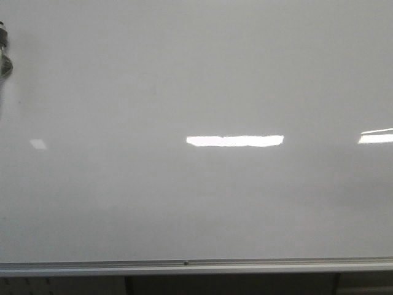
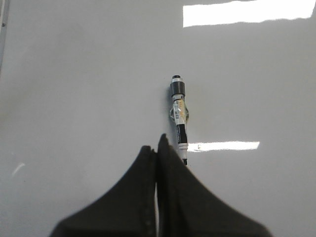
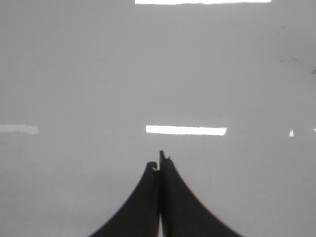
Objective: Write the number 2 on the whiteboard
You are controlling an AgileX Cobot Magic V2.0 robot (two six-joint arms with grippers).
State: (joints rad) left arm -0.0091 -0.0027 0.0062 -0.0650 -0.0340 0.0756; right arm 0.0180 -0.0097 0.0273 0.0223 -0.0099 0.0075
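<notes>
The whiteboard (image 1: 196,80) is glossy white-grey and fills the front view, with a silver bottom rail (image 1: 196,265). No number 2 shows on it in any view. In the left wrist view a black-and-white marker (image 2: 178,116) lies against the board (image 2: 74,98). Its tip end is just beside my left gripper (image 2: 157,145). The left gripper is shut and the marker is outside the jaws. My right gripper (image 3: 159,160) is shut and empty over bare board (image 3: 74,74). Neither gripper can be made out in the front view.
Bright rectangular light reflections (image 1: 234,141) lie across the board. A small dark object (image 1: 3,52) shows at the front view's left edge; I cannot tell what it is. A metal frame edge (image 2: 2,34) shows in the left wrist view.
</notes>
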